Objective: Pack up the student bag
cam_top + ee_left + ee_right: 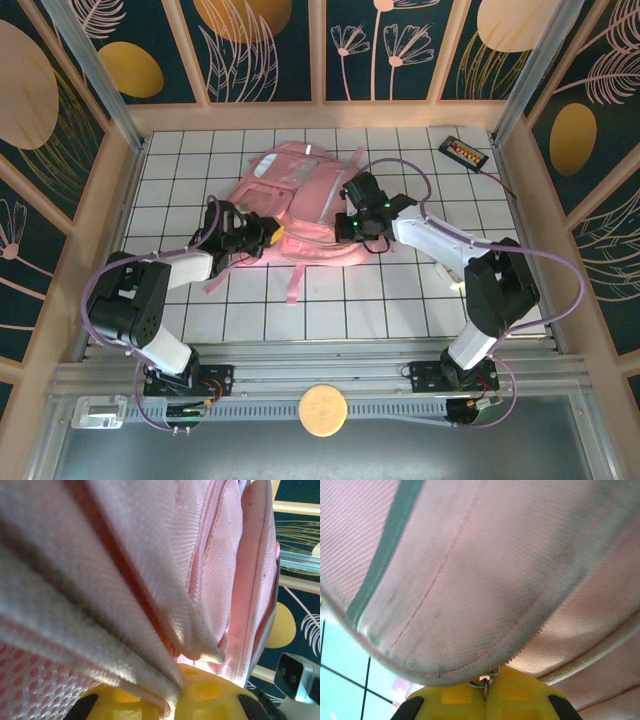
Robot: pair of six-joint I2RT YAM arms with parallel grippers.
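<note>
The student bag (300, 185), a large pale-pink backpack, lies in the middle of the white tiled table (400, 300). My left gripper (272, 237) is at the bag's near-left edge. In the left wrist view its yellow fingers (215, 695) are shut on a fold of the bag's fabric (150, 555), and the left gripper (180, 692) pinches it at the seam. My right gripper (348, 226) is at the bag's right side. The right wrist view has the right gripper (487, 692) shut on a small metal zipper pull (484, 682) at the edge of the pink fabric (470, 580).
A black device with an orange label (464, 152) and its cable lie at the back right corner. Pink straps (292, 285) trail from the bag toward the near edge. A round tan disc (323, 410) sits on the front rail. Wooden walls enclose the table.
</note>
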